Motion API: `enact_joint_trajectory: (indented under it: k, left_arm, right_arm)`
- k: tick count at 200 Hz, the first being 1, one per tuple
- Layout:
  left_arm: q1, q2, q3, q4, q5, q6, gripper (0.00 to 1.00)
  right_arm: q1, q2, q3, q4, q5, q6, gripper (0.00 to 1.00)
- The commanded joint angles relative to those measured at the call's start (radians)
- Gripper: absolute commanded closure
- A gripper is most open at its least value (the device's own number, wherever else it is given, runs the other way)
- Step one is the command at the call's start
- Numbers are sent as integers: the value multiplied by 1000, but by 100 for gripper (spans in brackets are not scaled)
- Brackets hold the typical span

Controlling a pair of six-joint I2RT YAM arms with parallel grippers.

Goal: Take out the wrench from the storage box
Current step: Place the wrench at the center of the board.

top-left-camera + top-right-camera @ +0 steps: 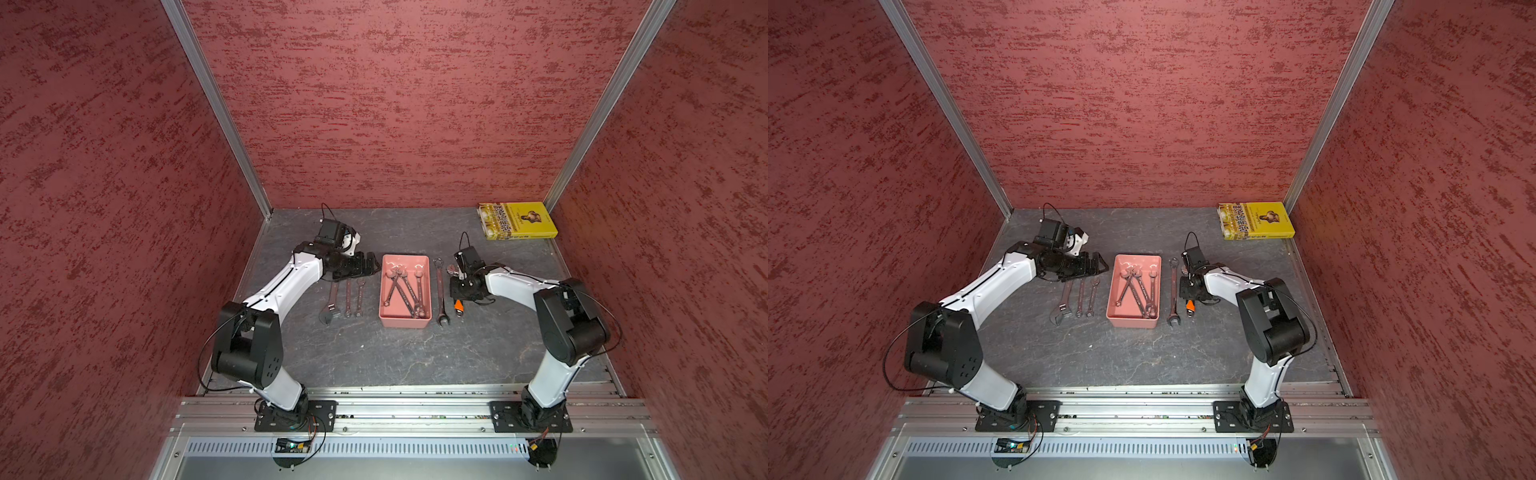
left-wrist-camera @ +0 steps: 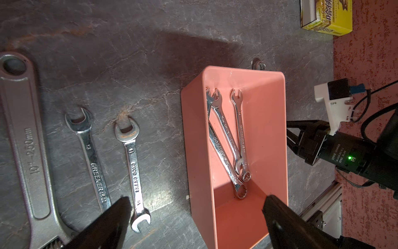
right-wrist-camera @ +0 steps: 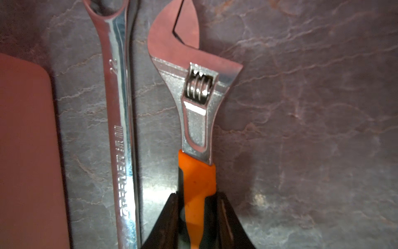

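Right wrist view: the right gripper (image 3: pixel 197 200) is closed narrowly on the orange grip of an orange-handled adjustable wrench (image 3: pixel 193 97), one dark finger pressed to each side of the handle. Whether the tool rests on the worktop (image 1: pixel 374 353) or is raised just off it cannot be told. This wrench is outside the storage box (image 3: pixel 25 151), on its right-hand side. A long combination wrench (image 3: pixel 119 107) stamped 22 lies flat between the two, parallel to both.

Both top views show the salmon-pink storage box sitting mid-worktop between the two arms. It holds several small combination wrenches (image 1: pixel 405 289), which cross one another.

In the left wrist view the left gripper (image 2: pixel 196 202) stands spread wide and holds nothing. It hangs near the box's far left corner. One fingertip (image 2: pixel 122 204) appears over the loose tools and the other over the box interior.

Three tools lie in a row on the worktop left of the box: a large adjustable wrench (image 2: pixel 21 140), an open-end wrench (image 2: pixel 92 161) stamped 13, and a smaller double open-end wrench (image 2: pixel 133 168).

A yellow book (image 1: pixel 517 220) lies in the far right corner, well apart from the box.
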Motion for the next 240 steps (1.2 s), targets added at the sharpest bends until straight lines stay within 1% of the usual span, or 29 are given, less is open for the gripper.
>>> enact_joint_trajectory:
  k: [1, 47, 73, 94, 117, 132, 153, 170, 186, 207, 240]
  left_arm:
    - [-4, -26, -1, 20, 10, -6, 0]
    - [0, -19, 11, 14, 10, 3, 0]
    - [3, -15, 15, 10, 13, 6, 0]
    - [15, -18, 17, 11, 20, 6, 0]
    - [26, -18, 19, 6, 23, 13, 0]
    - [36, -20, 21, 4, 26, 14, 0]
    - [42, -27, 23, 3, 32, 15, 0]
    - [42, -33, 17, 1, 41, 10, 0]
    - [42, -42, 6, 7, 51, 2, 0]
    - [39, -61, -8, 12, 52, -6, 0]
    - [41, -73, -16, 8, 50, -6, 0]
  right_arm:
    - [-8, -6, -17, 2, 20, -13, 76]
    - [-8, -44, 43, -58, 30, -38, 55]
    - [-7, -86, 93, -107, 23, -58, 54]
    - [20, -137, 179, -174, 12, -66, 53]
    - [93, -159, 273, -237, -4, -36, 50]
    - [164, -153, 319, -249, -5, -3, 49]
    - [271, -106, 385, -257, -1, 38, 48]
    - [328, -36, 435, -271, 14, 57, 47]
    - [351, 37, 478, -293, 31, 53, 48]
    - [357, 107, 504, -293, 52, 39, 49]
    - [358, 218, 568, -311, 97, -23, 53]
